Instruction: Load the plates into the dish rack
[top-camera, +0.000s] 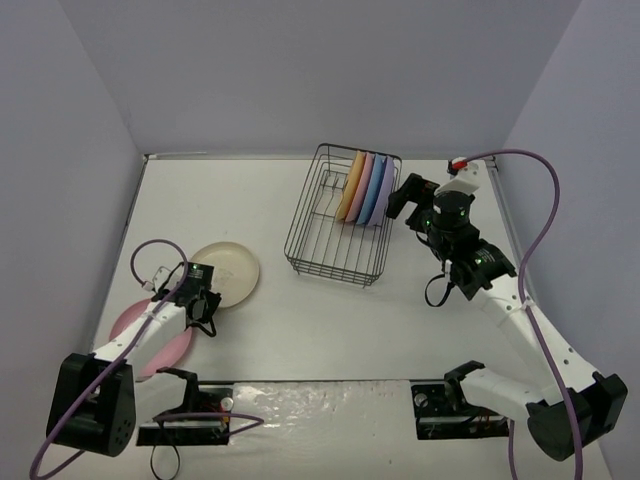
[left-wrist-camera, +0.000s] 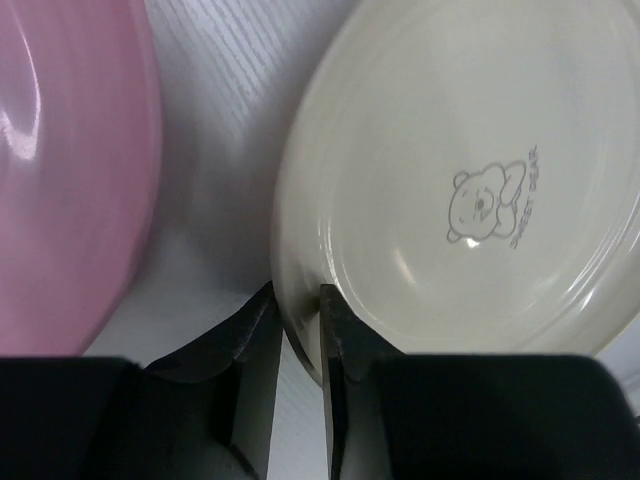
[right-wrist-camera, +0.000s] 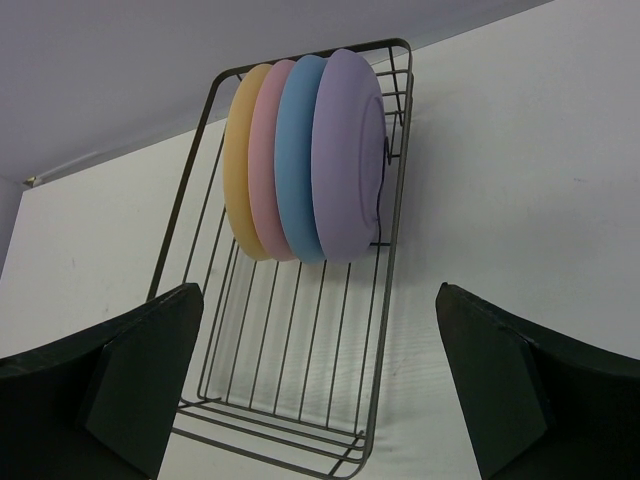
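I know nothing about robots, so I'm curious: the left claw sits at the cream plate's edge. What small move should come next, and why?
Probably a small lift: the left gripper looks closed on the rim of the cream plate, which lies flat on the table, and the dish rack has free space.

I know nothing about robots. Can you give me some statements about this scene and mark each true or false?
1. Four plates stand on edge in the dish rack. True.
2. The lavender plate lies flat on the table. False: the lavender plate stands in the rack beside the blue plate.
3. The left gripper pinches the rim of the cream plate. True.
4. The right gripper holds a plate. False: the right gripper is open and empty, near the rack.
5. Every plate is loaded. False: the cream plate and a pink plate lie on the table.
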